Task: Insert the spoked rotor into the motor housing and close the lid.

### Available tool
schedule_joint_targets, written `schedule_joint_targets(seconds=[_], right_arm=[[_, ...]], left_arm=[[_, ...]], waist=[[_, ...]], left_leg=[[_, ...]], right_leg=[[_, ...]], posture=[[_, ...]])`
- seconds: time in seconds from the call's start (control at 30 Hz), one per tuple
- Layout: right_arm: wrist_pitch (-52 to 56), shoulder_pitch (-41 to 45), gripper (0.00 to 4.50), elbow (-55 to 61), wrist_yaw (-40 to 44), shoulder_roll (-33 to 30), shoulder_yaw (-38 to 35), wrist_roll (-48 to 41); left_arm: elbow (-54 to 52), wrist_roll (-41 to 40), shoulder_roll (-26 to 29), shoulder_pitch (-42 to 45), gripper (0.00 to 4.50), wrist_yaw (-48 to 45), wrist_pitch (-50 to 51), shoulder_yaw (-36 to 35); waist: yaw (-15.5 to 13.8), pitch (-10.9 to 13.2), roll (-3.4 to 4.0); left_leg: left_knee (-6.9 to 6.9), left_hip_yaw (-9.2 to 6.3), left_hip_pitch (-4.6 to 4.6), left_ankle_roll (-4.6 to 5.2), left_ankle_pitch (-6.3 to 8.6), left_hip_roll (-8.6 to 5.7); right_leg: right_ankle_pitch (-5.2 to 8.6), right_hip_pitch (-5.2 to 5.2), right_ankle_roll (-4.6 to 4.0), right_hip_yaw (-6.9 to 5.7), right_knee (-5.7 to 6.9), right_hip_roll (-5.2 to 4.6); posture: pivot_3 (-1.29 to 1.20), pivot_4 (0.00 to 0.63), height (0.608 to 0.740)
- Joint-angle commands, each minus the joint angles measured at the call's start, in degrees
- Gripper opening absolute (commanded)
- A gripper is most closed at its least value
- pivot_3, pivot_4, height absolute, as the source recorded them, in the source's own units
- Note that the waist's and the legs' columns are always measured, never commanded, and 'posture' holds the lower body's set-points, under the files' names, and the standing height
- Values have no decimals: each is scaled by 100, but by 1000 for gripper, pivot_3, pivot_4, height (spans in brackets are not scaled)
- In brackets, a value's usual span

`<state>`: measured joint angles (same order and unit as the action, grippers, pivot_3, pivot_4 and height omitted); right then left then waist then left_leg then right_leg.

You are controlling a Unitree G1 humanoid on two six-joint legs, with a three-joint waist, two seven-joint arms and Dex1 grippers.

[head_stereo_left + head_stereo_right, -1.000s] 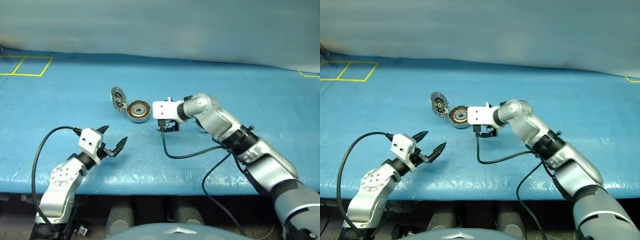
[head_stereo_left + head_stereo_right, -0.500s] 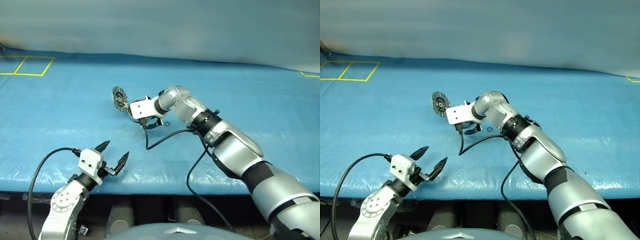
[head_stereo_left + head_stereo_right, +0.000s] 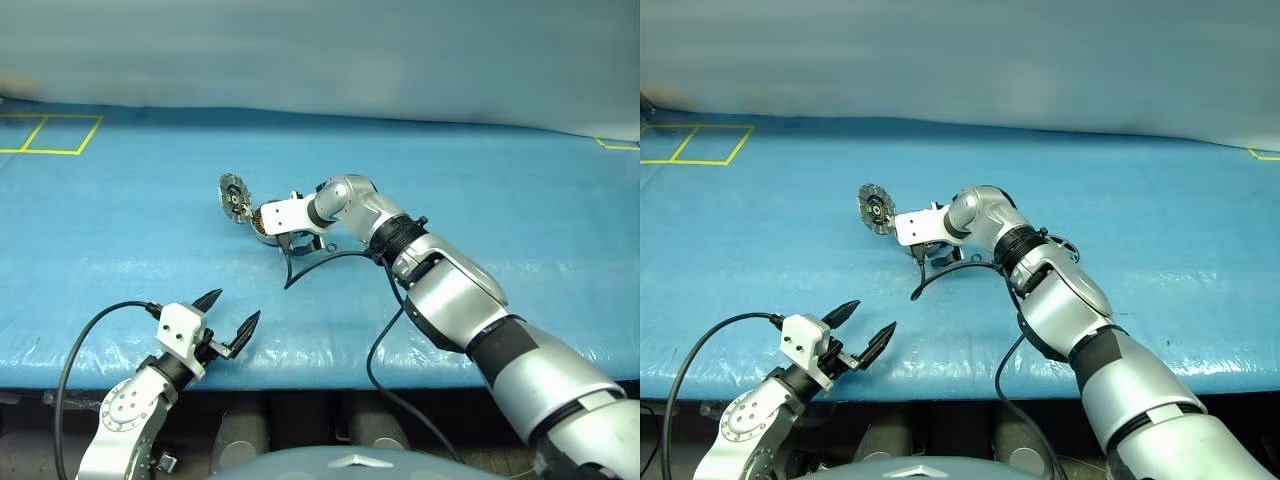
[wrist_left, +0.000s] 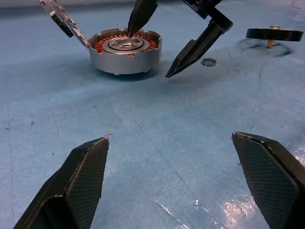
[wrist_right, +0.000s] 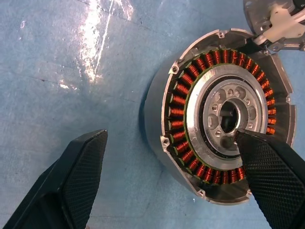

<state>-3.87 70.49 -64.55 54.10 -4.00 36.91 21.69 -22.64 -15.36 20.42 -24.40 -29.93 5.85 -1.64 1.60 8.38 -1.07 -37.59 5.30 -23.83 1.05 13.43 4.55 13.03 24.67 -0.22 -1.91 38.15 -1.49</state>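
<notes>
Left wrist view: right gripper (image 4: 162, 40) spread wide over motor housing (image 4: 125, 52); loose ring (image 4: 208, 61) and spoked rotor (image 4: 274, 35) beside.

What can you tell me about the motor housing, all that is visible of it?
The motor housing is a shallow round cup of silver metal, standing upright and open on the blue mat. Inside sits a ring of copper-red windings around a steel centre with a bearing hole. Its lid stands raised at one edge. The open right gripper hovers over it, one finger above the centre; contact is unclear.
</notes>
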Motion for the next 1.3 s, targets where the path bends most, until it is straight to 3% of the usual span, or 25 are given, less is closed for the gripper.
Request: schedule_joint_targets(seconds=[0.03,0.3,0.4,0.6,0.87,1.03,1.3], right_arm=[[-162,133,4487,-38,89,64,-156,52],[-419,76,4487,-262,-39,268,-102,347],[-419,72,3872,-332,-98,320,-138,410],[-538,-1,2009,-403,-131,286,-108,611],[-438,-345,2009,85,178,63,-335,472],[123,-1661,2009,2125,891,-713,-194,499],[1793,-3926,2009,5201,407,-1310,-243,951]], left_arm=[[-257,1,-24,-52,4500,72,-130,-76],[-188,12,-47,-59,4500,151,-202,-80],[-179,24,-51,-66,4500,178,-209,-81],[-156,63,-47,-30,4500,235,-241,-82],[-112,15,-6,127,4500,197,-183,-70],[-3,84,105,359,4500,146,-138,-63],[40,89,216,616,4500,21,52,38]], waist=[[0,1,1],[7,1,3],[21,1,3],[33,1,3],[27,0,1],[-61,-23,3],[-100,-147,23]], left_leg=[[0,0,0,0,0,0],[0,0,2,0,0,1],[0,2,4,-1,0,2],[2,1,6,-1,0,1],[1,0,8,-1,0,0],[3,-6,8,0,1,-4],[7,-10,35,-1,5,-5]], right_leg=[[0,0,0,0,0,0],[1,0,-1,0,1,0],[1,-2,-1,1,2,0],[2,-3,-3,2,3,-1],[2,-6,-3,1,3,-1],[2,-13,0,-4,-4,-5],[17,-36,5,-10,-5,-6]], posture=[[0,150,740],[0,150,740],[0,150,740],[0,150,740],[0,150,740],[0,150,740],[0,150,740]])
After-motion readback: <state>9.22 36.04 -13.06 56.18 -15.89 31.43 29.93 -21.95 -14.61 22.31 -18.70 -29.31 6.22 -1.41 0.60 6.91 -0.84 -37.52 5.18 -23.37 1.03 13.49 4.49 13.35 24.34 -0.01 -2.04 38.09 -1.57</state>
